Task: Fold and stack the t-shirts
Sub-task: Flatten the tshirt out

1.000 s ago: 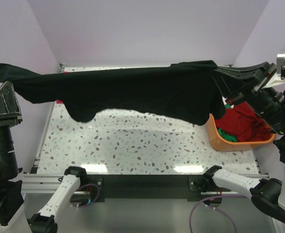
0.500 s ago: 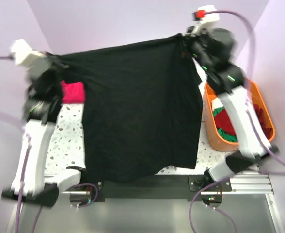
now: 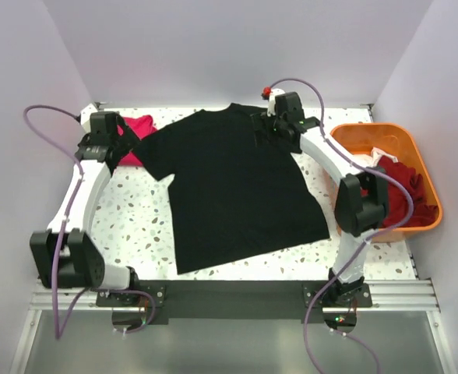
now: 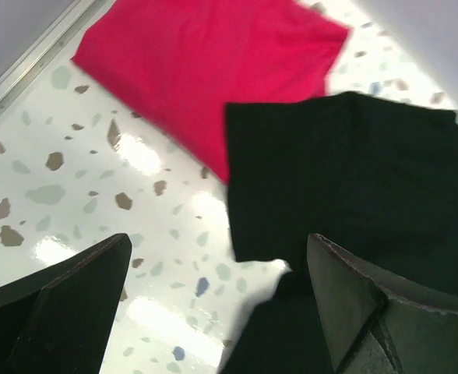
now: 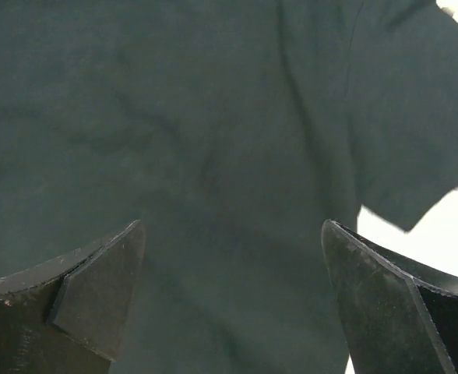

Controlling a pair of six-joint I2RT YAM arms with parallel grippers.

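Note:
A black t-shirt [image 3: 233, 187] lies spread flat across the middle of the speckled table [image 3: 124, 214], neck to the far side, hem toward me. A folded bright pink-red t-shirt [image 3: 138, 131] rests at the far left. My left gripper [image 3: 114, 148] hovers open just left of the black shirt's sleeve [image 4: 354, 171], with bare table between its fingers [image 4: 73, 304] and the pink-red shirt [image 4: 213, 70] ahead. My right gripper [image 3: 274, 125] hangs open over the black shirt's far right shoulder [image 5: 213, 140], holding nothing.
An orange plastic tub [image 3: 354, 140] stands at the right edge with a dark red shirt [image 3: 404, 195] and a bit of white cloth [image 3: 378, 160] in it. Purple walls close in the far side and both flanks.
The black shirt hung stretched in the air between both shut grippers; now it lies flat on the table. Both grippers have let go and opened, near its shoulders.

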